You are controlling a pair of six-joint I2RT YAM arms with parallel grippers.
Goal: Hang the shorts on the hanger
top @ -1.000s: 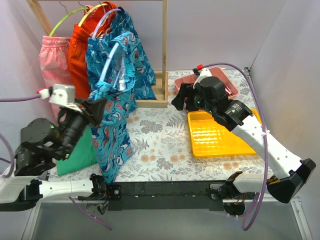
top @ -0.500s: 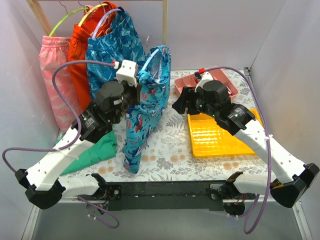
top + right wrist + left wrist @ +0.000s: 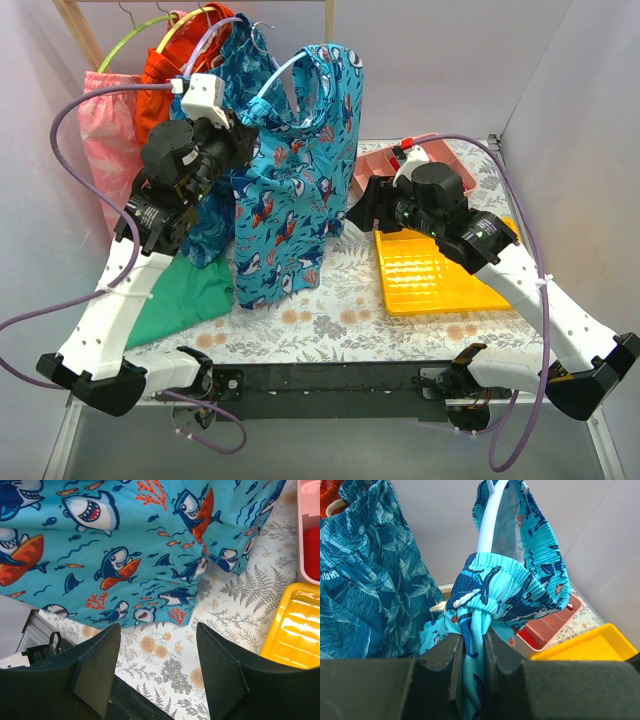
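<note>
The bright blue shark-print shorts (image 3: 295, 180) hang threaded on the pale blue-white hanger (image 3: 280, 70), held up above the table's middle. My left gripper (image 3: 243, 140) is shut on the bunched waistband of the shorts (image 3: 472, 645), with the hanger's arm (image 3: 489, 517) rising just above the pinch. The shorts' legs hang down to the floral cloth (image 3: 150, 555). My right gripper (image 3: 352, 215) is open and empty, right of the shorts and above the cloth (image 3: 159, 647), not touching them.
A wooden rack (image 3: 328, 110) at the back holds pink (image 3: 105, 120), orange (image 3: 165, 75) and teal leaf-print shorts (image 3: 215, 215) on lime, yellow and lilac hangers. A green cloth (image 3: 180, 300) lies at the left. A yellow tray (image 3: 440, 270) and pink bin (image 3: 385, 170) stand at the right.
My left arm has swung the shorts and hanger back and to the right, so the shorts now hang spread out. The right arm has barely moved.
</note>
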